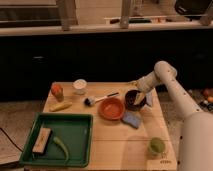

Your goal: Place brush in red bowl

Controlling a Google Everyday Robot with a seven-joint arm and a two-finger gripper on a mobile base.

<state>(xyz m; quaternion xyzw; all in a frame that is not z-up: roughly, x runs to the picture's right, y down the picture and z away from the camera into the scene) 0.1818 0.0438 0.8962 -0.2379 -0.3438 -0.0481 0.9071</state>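
The brush [100, 98] lies on the wooden table [107, 137] just left of and behind the red bowl [111, 108], its dark bristle head to the left and its black handle end pointing right. The red bowl sits near the table's middle. My gripper [140, 98] is to the right of it, at the rim of the small dark bowl [133, 100], well apart from the brush.
A green tray [75, 131] at the front left holds a block and a green pepper. A blue sponge [132, 119], a green cup [157, 146], a white cup [79, 85], an orange fruit [57, 90] and a yellow banana-like item [60, 106] also stand on the table.
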